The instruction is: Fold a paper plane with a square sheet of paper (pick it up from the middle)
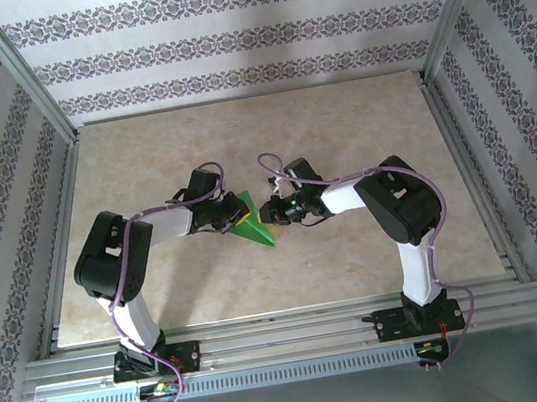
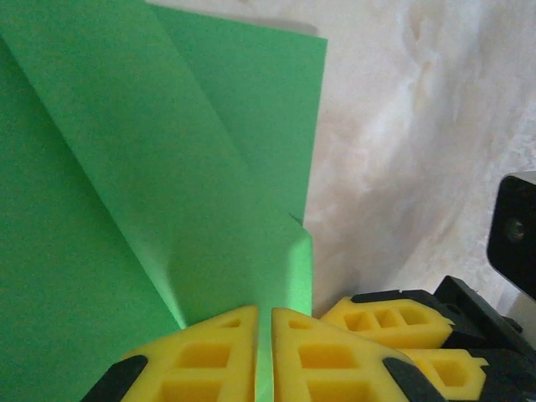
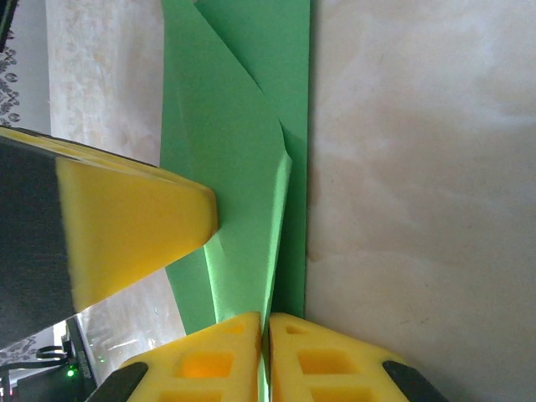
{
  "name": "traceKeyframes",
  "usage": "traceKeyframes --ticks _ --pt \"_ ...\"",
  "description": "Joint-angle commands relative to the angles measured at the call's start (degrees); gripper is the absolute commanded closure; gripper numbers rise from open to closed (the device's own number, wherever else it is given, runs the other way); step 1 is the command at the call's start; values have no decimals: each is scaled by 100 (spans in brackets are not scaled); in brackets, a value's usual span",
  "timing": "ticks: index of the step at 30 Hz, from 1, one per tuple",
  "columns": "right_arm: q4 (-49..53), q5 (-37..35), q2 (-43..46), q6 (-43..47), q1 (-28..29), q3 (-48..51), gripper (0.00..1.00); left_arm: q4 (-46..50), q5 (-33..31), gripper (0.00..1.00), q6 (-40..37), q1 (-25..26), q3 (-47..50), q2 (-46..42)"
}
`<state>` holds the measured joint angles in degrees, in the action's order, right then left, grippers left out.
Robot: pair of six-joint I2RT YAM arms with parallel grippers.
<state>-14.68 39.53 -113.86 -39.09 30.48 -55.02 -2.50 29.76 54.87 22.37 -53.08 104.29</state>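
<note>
Overhead, the folded green paper (image 1: 250, 226) sat mid-table (image 1: 359, 127), a pointed wedge between left gripper (image 1: 233, 216) and right gripper (image 1: 273, 215); left wrist view: left gripper (image 2: 264, 322) was clamped on the paper's (image 2: 167, 167) lower edge, creased flaps spreading beyond; right wrist view: right gripper (image 3: 265, 322) was likewise pinched on the paper (image 3: 234, 151), bare table alongside.

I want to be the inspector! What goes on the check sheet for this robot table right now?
Surface: pale marbled table.
Job's things: green paper, folded with creases, between the two hands.
Clutter: nothing seen.
Hands: left hand shut on the green paper; right hand shut on it too.
Cables: purple cables run along both arms.
Surroundings: patterned walls; metal frame at the near edge.
</note>
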Motion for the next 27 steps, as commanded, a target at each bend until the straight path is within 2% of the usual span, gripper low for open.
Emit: traceKeyframes --ticks 1,27 --pt "503 -402 -362 110 -60 84 84 131 11 86 -132 -55 -108 69" --pt "536 -376 -354 59 -42 62 84 349 -185 86 -135 -99 172 123"
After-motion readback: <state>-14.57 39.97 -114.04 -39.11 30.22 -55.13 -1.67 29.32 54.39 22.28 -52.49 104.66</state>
